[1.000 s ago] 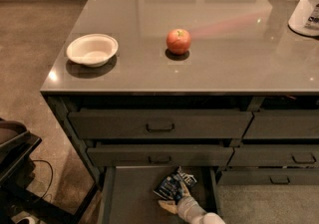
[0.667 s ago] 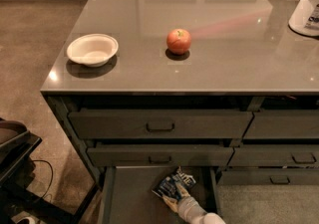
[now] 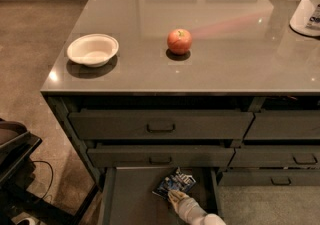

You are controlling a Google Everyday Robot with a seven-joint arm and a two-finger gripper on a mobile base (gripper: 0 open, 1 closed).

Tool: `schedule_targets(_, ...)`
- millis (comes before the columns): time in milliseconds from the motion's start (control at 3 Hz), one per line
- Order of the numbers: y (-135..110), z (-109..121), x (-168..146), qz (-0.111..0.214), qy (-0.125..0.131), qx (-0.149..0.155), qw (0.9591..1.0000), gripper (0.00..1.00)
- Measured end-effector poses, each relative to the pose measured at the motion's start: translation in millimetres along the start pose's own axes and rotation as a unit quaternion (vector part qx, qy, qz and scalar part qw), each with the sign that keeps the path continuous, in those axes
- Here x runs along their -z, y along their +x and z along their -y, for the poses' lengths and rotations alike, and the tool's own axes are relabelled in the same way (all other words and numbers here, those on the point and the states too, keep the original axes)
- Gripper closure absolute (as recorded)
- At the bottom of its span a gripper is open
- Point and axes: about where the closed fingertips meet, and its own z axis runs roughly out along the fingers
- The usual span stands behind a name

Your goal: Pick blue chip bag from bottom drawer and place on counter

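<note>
Still, our gripper point(image 3: 175, 198) touches the crinkled dark-blue foil bag point(image 3: 176, 181).
Both unmoved in the grey bottom drawer point(image 3: 134, 196); we cannot tell its grip.

Likely a kitchen (glossy counter point(image 3: 225, 64), bowl point(image 3: 93, 49), apple point(image 3: 179, 41), drawers point(image 3: 160, 125)), claw point(image 3: 176, 198) in the bottom drawer point(image 3: 132, 196).

The pale two-finger gripper point(image 3: 176, 198) reaches into the open dark grey bottom drawer point(image 3: 132, 196), its tip at the near edge of the crinkled dark-blue foil chip bag point(image 3: 176, 183) lying on the drawer floor. Above, the glossy grey-brown counter point(image 3: 225, 44) carries a red-orange apple point(image 3: 179, 41), a shallow white bowl point(image 3: 93, 49) and a white container point(image 3: 307, 6).
</note>
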Motion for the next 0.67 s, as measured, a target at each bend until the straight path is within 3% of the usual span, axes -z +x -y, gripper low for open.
schedule_targets(333, 0.0, 0.0, 0.0, 0.000, 0.000, 0.000, 1.0000, 1.00)
schedule_targets(667, 0.0, 0.0, 0.0, 0.000, 0.000, 0.000, 1.0000, 1.00)
